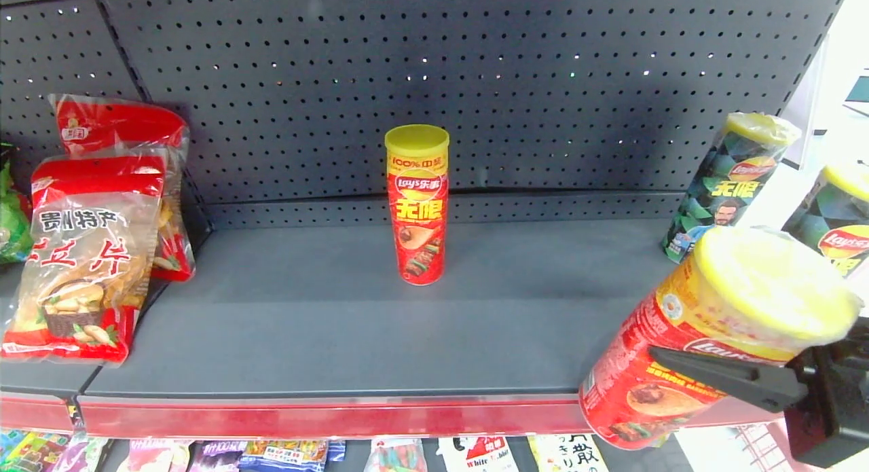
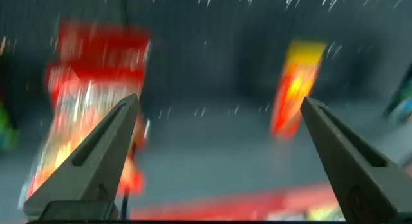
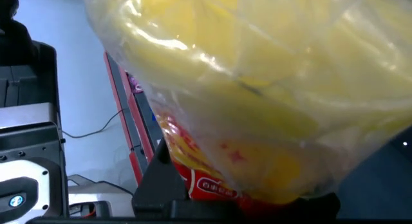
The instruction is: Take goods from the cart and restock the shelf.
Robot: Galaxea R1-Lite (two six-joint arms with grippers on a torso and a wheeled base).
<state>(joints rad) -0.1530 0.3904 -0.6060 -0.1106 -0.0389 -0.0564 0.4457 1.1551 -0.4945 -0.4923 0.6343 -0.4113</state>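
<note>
Right gripper (image 1: 740, 380) pinching a tilted red chip can (image 1: 679, 350), nearer than and right of the upright red can (image 1: 416, 204) | left gripper (image 2: 219, 102) jaws spread wide, nothing between | upright red can stands mid-shelf (image 1: 326, 322) | snack bags (image 1: 88, 255) to its left | dark cans (image 1: 730, 187) to its right | pegboard (image 1: 475, 71) behind it

The claw (image 3: 248, 199) grips a red chip can (image 3: 257, 89) with a yellow film-wrapped lid, beside the red shelf edge (image 3: 122, 114)

Dark grey left gripper (image 2: 219, 102): two long wedge-shaped fingers (image 2: 96, 163) with recessed slots. Black right gripper (image 1: 719, 322): pointed finger (image 1: 733, 377), boxy base.
</note>
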